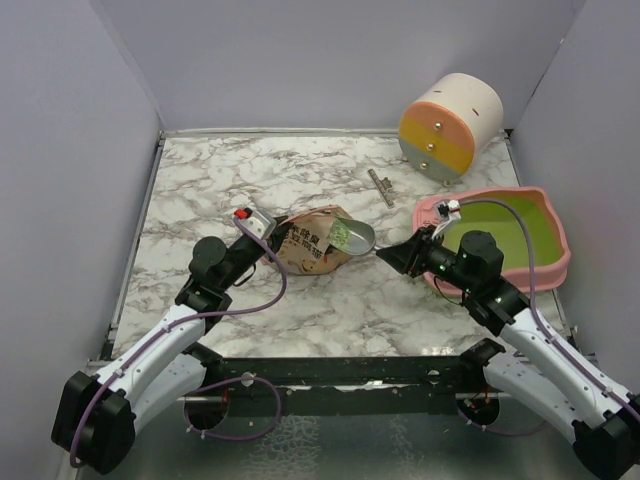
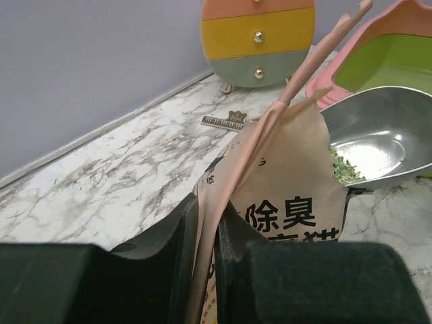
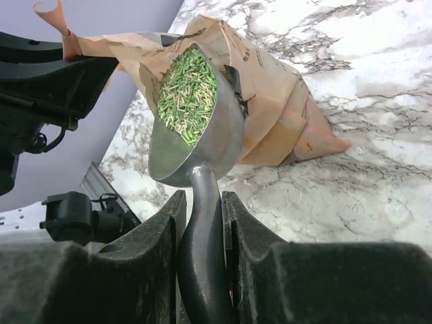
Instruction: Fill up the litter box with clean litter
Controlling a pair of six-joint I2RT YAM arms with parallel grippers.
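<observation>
The left gripper, jaws nearly closed, pinches the paper bag's rim to hold its mouth open, while the right gripper clamps the scoop's handle, clean litter heaped just ahead, the litter box behind its jaws.

That scoop is gleaming, bare polished metal with a soft mirror sheen; the litter in it is dull, rough little pellets. The paper bag is matt tan kraft with bold black print, creased and crumpled. Now the litter box shows smooth glossy plastic, the table a slick marble-look top, the drum matt and painted-smooth
</observation>
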